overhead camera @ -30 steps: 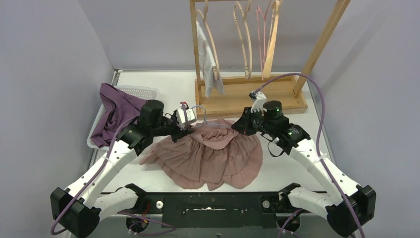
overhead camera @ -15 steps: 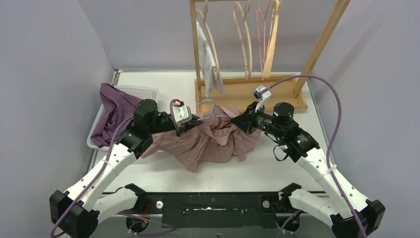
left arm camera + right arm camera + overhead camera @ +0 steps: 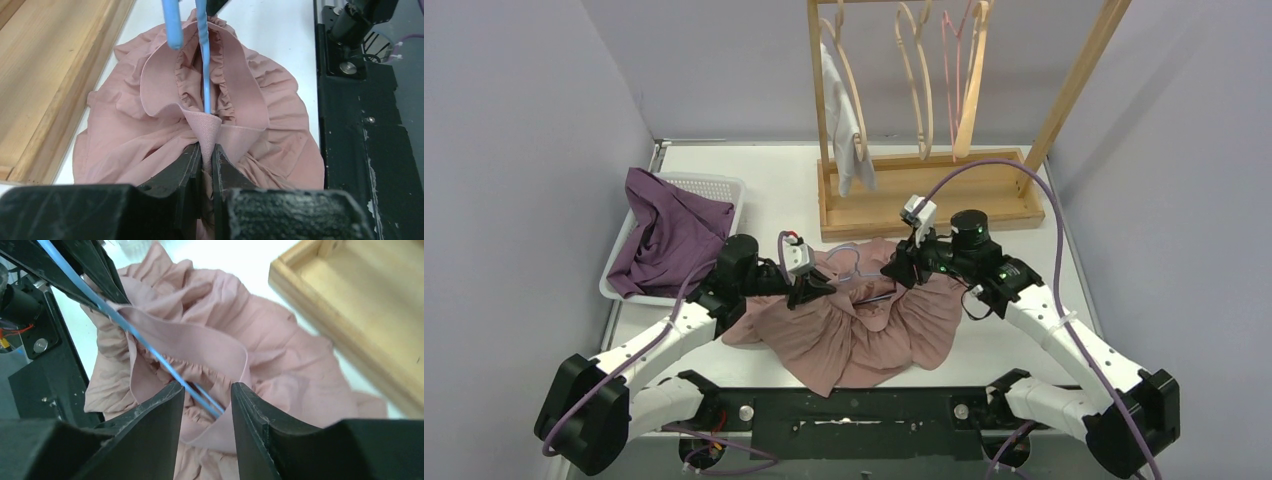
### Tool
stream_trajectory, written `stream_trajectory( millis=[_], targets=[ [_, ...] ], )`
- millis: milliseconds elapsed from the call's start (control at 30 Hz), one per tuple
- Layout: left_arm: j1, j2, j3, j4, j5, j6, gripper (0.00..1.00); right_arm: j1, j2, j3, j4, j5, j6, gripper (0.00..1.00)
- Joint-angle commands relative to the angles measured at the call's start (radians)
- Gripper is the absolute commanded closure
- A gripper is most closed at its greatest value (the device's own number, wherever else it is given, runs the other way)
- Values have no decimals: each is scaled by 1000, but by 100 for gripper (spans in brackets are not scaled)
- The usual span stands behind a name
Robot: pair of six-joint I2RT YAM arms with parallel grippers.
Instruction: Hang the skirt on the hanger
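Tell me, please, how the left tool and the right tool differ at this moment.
The left tool is shut, pinching the skirt at its waistband; the right tool stands open, gripping nothing. The hanger meets the fold ahead of the left tool but passes between the right tool's fingers. Both sit at the waistband.

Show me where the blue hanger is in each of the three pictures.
Top view: the hanger is in the middle, its hook poking out at the far edge of the pink skirt.
Left wrist: top centre, running straight down into the skirt.
Right wrist: a slanted line from upper left to lower middle.
Shared landmark: the pink skirt.
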Motion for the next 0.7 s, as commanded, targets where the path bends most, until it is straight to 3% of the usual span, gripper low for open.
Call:
stream_trajectory(
  millis=[0, 133, 233, 367, 467, 567, 667],
  targets=[
    [1, -1, 61, 77, 97, 21, 100, 10, 43, 71, 90, -169, -190, 59],
    [6, 2, 74, 46, 117, 37, 100, 26, 119, 127, -21, -339, -380, 59],
    [13, 0, 81, 34, 133, 39, 100, 44, 176, 171, -139, -378, -497, 59],
    [19, -12, 84, 14, 138, 46, 100, 75, 217, 179, -159, -379, -555, 63],
    [27, -26, 89, -15, 141, 53, 100, 101, 233, 173, -109, -358, -544, 73],
    [53, -50, 91, -57, 150, 57, 100, 114, 208, 150, -23, -293, -505, 96],
    [118, -98, 87, -124, 168, 50, 92, 112, 114, 113, -3, -227, -484, 100]
  ],
)
